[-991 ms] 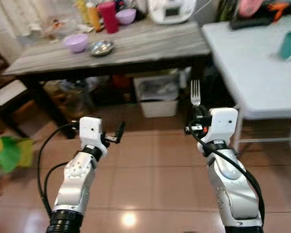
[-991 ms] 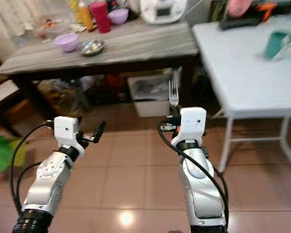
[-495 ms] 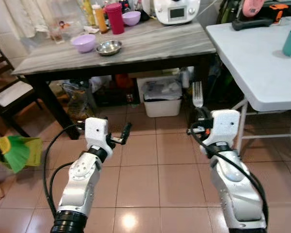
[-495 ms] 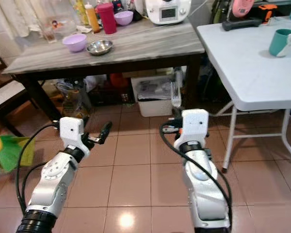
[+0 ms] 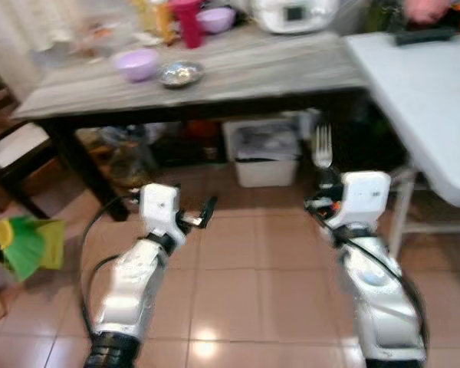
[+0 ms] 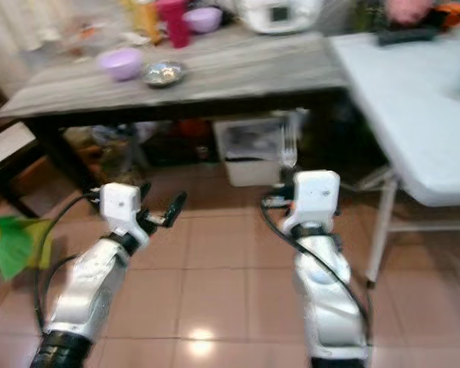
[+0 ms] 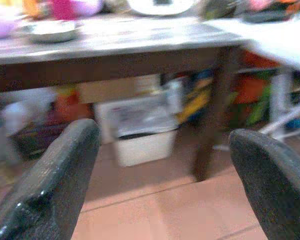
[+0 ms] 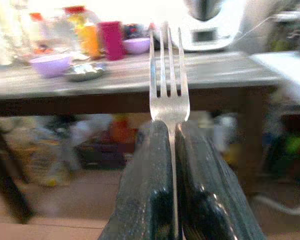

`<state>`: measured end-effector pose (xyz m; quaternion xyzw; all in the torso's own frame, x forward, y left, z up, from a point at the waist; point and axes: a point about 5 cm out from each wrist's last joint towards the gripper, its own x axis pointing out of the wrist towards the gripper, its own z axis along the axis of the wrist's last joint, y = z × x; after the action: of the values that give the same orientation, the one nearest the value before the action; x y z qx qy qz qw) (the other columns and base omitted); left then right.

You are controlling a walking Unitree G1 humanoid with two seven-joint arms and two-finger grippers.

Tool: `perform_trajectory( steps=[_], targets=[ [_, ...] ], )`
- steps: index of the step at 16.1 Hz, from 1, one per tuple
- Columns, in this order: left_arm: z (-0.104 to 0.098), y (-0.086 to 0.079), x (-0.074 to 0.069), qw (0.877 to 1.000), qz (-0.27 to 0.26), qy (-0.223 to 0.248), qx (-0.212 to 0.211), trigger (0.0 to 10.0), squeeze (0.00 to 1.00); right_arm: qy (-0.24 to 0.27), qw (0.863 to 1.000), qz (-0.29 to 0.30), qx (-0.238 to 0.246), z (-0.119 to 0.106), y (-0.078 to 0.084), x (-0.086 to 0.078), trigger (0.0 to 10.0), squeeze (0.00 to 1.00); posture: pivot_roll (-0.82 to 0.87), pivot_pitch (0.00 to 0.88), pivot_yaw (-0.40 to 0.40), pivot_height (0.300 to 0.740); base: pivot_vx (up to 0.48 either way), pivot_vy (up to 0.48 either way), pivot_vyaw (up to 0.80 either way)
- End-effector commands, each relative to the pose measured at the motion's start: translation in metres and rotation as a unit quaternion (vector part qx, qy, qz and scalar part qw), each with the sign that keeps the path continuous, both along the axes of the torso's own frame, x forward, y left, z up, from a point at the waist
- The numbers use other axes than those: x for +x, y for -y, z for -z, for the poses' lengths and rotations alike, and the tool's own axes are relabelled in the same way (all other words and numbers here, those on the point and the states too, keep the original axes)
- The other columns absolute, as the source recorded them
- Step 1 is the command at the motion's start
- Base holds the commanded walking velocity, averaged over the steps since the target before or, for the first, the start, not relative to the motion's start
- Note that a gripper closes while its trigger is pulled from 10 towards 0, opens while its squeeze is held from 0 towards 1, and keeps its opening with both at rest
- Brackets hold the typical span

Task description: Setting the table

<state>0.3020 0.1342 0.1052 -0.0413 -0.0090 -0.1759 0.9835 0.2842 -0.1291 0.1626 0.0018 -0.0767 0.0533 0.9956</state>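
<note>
I am carrying a fork (image 8: 167, 95) level, tines forward, pinched between the fingers of my right gripper (image 8: 173, 150) so it stays clear while I face the far wooden table (image 5: 238, 73). My left gripper (image 7: 160, 165), spread wide and empty, is hovering ready.

forks 1 (image 8: 166, 87) | purple bowls 2 (image 5: 136, 63) (image 5: 217, 18) | steel bowls 1 (image 5: 180, 73) | tables 2 (image 5: 276, 69) (image 5: 437, 100)
</note>
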Motion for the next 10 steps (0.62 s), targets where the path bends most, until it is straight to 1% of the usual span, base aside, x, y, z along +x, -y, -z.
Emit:
perform_trajectory(
  steps=[1, 8, 10],
  targets=[
    [-0.0049, 0.0032, 0.0014, 1.000, 0.007, 0.008, -0.002, 10.0, 0.00, 0.009, 1.000, 0.003, -0.005, -0.0031, 0.0038, -0.0007, 10.0, 0.00, -0.25, 0.056, 0.137, 0.740, 0.480, 0.000, 0.47],
    [-0.0049, 0.0072, 0.0016, 1.000, 0.012, 0.009, -0.001, 10.0, 0.00, 0.010, 1.000, 0.001, -0.003, -0.0029, 0.0040, -0.0009, 10.0, 0.00, -0.25, 0.051, 0.138, 0.740, 0.480, 0.000, 0.50],
    [-0.0049, 0.0081, 0.0013, 1.000, 0.014, 0.010, -0.001, 10.0, 0.00, 0.009, 1.000, 0.000, -0.002, -0.0024, 0.0038, -0.0012, 10.0, 0.00, -0.25, 0.053, 0.137, 0.740, 0.480, 0.000, 0.00]
  ],
)
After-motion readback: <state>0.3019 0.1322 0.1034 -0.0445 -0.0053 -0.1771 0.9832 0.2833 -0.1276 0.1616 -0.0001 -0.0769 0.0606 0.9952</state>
